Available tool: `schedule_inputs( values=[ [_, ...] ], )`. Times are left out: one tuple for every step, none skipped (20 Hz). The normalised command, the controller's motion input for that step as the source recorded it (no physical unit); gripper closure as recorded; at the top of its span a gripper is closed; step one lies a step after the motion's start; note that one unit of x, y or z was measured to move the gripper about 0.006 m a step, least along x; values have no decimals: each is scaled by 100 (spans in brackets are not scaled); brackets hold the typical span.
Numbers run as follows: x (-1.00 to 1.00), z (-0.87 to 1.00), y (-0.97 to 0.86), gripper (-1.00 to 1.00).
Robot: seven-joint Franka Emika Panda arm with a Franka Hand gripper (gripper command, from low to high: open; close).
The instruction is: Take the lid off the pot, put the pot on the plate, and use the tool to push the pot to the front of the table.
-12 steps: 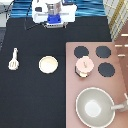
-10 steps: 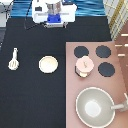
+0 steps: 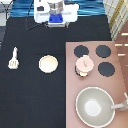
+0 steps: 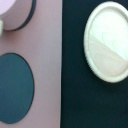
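The gripper (image 3: pixel 56 19) hung at the exterior view's top; open table (image 3: pixel 30 95) surrounded the plate (image 3: pixel 48 64), while the grey pan (image 3: pixel 96 106) stood apart from the pot (image 3: pixel 84 66).

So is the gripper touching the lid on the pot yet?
Apart. The exterior view shows the gripper up at the table's top edge, with black tabletop and stove panel between it and the lid, which sits on the pot.

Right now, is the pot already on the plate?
No. The pot, lid on, sits on the stove; the plate lies bare on the table, and the claw hangs far off.
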Motion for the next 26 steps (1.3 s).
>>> schedule_inputs(
  values=[
    [65, 41, 73, -100],
    [65, 43, 71, -100],
    [65, 42, 72, -100],
    [65, 42, 71, -100],
    [64, 41, 71, -100],
    [64, 41, 70, -100],
    [64, 41, 70, -100],
    [65, 37, 70, -100],
    [66, 39, 70, -100],
    [68, 37, 72, -100],
    [68, 37, 72, -100],
    [67, 35, 74, -100],
    [65, 32, 75, -100],
    [61, 26, 76, -100],
    [57, 21, 77, -100],
    [49, 15, 81, -100],
    [43, 13, 83, -100],
    [36, 8, 82, -100],
    [34, 8, 85, -100],
    [35, 7, 86, -100],
    [43, 7, 86, -100],
    [47, 7, 85, -100],
    [57, 4, 82, -100],
    [70, 1, 77, -100],
    [81, 0, 72, -100],
    [91, 0, 64, -100]
  ],
)
